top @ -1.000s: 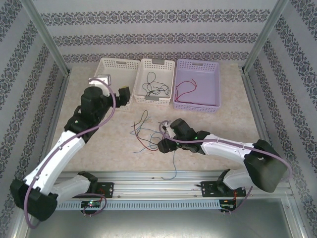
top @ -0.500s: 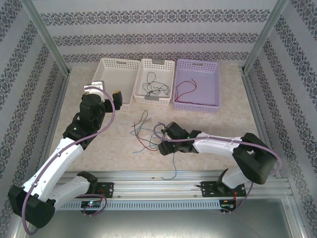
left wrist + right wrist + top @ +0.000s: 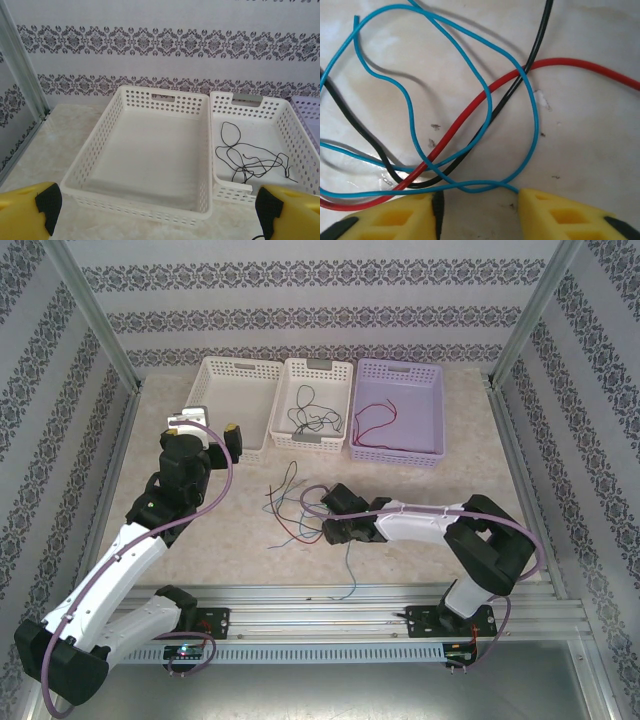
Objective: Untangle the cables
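A tangle of thin cables lies on the table in front of the baskets: red, blue-teal and black strands crossing one another. My right gripper is low over the tangle's right side and closing. Its yellow fingers rest on the table, and a blue strand runs across the gap at their tips. My left gripper hovers open in front of the empty left white basket, holding nothing.
Three baskets stand in a row at the back. The left white basket is empty, the middle white basket holds a black cable, and the lilac basket holds a red cable. One blue strand trails toward the front rail.
The right arm has folded, its elbow swinging left and inward, while the gripper stayed at the tangle. The left gripper has shifted slightly left, to the corner of the left basket.
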Robot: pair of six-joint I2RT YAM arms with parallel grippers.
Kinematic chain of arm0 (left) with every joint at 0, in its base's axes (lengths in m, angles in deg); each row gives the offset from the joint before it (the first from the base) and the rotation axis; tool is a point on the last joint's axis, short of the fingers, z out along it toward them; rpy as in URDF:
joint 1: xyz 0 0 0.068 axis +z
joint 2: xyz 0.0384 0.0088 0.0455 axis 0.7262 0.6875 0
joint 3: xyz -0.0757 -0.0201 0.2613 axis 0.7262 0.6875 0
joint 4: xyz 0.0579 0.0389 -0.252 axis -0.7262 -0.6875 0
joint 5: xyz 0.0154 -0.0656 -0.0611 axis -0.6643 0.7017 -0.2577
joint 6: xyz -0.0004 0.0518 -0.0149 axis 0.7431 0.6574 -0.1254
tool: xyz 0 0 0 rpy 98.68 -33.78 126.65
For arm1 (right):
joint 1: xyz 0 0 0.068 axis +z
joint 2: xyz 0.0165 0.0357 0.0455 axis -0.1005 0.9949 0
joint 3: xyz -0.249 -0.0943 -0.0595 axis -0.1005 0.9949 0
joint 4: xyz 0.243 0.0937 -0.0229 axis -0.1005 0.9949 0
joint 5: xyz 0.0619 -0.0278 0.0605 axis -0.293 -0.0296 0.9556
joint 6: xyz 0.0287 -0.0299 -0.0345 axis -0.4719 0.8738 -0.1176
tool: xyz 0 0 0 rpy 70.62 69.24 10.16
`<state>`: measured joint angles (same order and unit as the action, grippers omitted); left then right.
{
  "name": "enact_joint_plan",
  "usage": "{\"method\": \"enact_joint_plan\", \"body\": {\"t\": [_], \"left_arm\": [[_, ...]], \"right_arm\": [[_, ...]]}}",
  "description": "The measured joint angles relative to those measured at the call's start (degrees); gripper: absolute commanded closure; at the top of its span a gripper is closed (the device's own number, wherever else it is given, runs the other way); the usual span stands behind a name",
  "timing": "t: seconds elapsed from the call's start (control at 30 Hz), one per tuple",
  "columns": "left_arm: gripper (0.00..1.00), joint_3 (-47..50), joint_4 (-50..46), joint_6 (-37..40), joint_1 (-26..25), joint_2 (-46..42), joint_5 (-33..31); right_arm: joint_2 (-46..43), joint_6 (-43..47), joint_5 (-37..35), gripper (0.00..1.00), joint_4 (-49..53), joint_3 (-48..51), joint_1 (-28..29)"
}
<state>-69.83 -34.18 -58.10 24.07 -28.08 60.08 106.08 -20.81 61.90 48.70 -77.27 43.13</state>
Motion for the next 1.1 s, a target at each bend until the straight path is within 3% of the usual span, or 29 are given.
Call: {"method": "enact_joint_plan", "body": {"t": [0.27, 0.4, 0.47, 0.67, 1.1], "left_arm": [[0.00, 0.07, 0.02, 0.07, 0.00, -0.04, -0.33], [0.00, 0.07, 0.02, 0.24, 0.00, -0.04, -0.35], [0.00, 0.07, 0.04, 0.28, 0.00, -0.04, -0.35], [0.00, 0.07, 0.24, 0.68, 0.00, -0.04, -0.35], [0.00, 0.17, 0.87, 1.07, 0.00, -0.42, -0.55]], "right_arm": [[0.11, 0.55, -1.92, 0.78, 0.28, 0.00, 0.00], [-0.02, 0.68, -2.03, 0.80, 0.31, -0.02, 0.00], [-0.39, 0.61, -0.92, 0.77, -0.20, 0.00, 0.00], [-4.63, 0.61, 1.68, 0.48, -1.31, -0.04, 0.02], [2.05, 2.21, 2.95, 0.44, -2.97, -1.81, -0.02]]}}
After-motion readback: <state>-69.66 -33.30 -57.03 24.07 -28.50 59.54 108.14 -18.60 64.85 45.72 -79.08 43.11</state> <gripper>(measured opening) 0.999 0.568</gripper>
